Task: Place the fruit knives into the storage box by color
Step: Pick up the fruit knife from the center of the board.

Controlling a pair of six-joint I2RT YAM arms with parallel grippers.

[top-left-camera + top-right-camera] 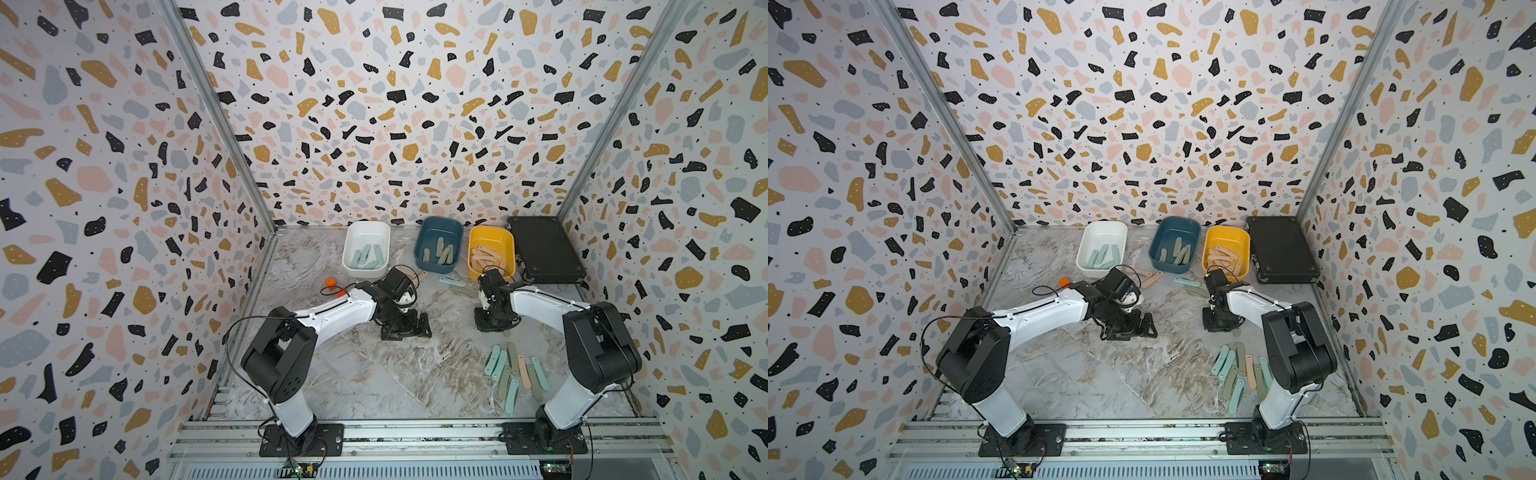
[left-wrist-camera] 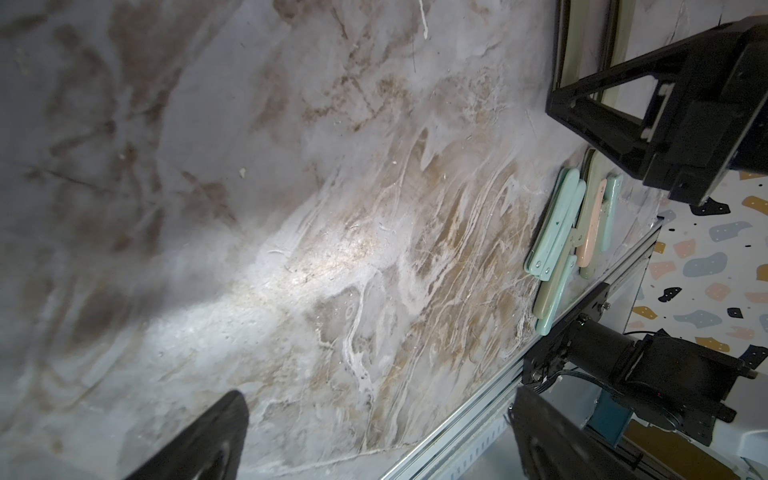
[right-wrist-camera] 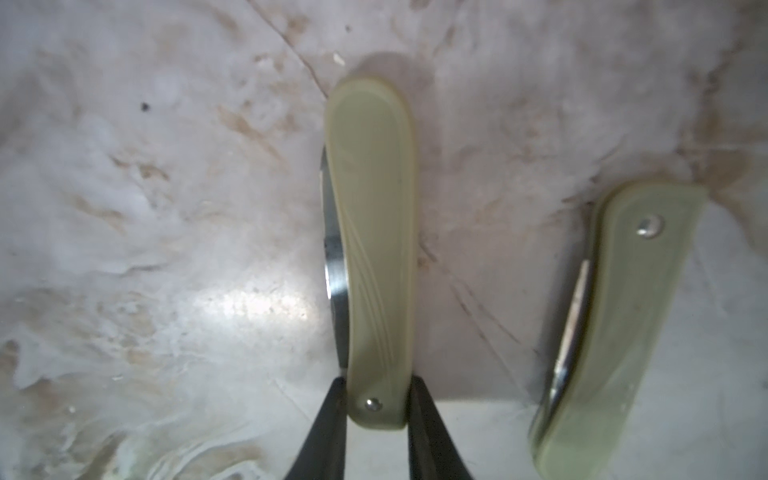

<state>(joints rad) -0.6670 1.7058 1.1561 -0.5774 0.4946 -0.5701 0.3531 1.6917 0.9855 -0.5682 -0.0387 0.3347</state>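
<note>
Grip of right gripper (image 3: 376, 401) on sage green knife (image 3: 374, 228): dark fingers (image 3: 324, 440) pressed against both long edges just by the riveted end, jaws clamped on it. Fingers cut off at frame edge, whole wrist view soft. Sliver of steel blade showing along one edge. Cannot tell whether lying on marble table (image 3: 124, 208) or raised off it. Second sage green knife (image 3: 615, 324) just beside, not touching, one end cut off.

In both top views, held knife hidden beneath the downturned wrist, between yellow tub (image 1: 473, 266) and loose pile of knives (image 1: 515, 372).

Left gripper (image 2: 376, 399) over bare marble, jaws wide apart, nothing between; only two blurred dark fingertips (image 2: 208, 440) in frame.

White tub (image 1: 363, 271) holding mint-blue knives (image 1: 365, 255), teal tub (image 1: 434, 268) green knives (image 1: 442, 253), yellow tub peach knives (image 1: 486, 255). Pink knives (image 1: 1152, 279) behind left wrist, half hidden. Orange block (image 1: 330, 282) beside left forearm. Black case (image 1: 544, 249) next to yellow tub.
</note>
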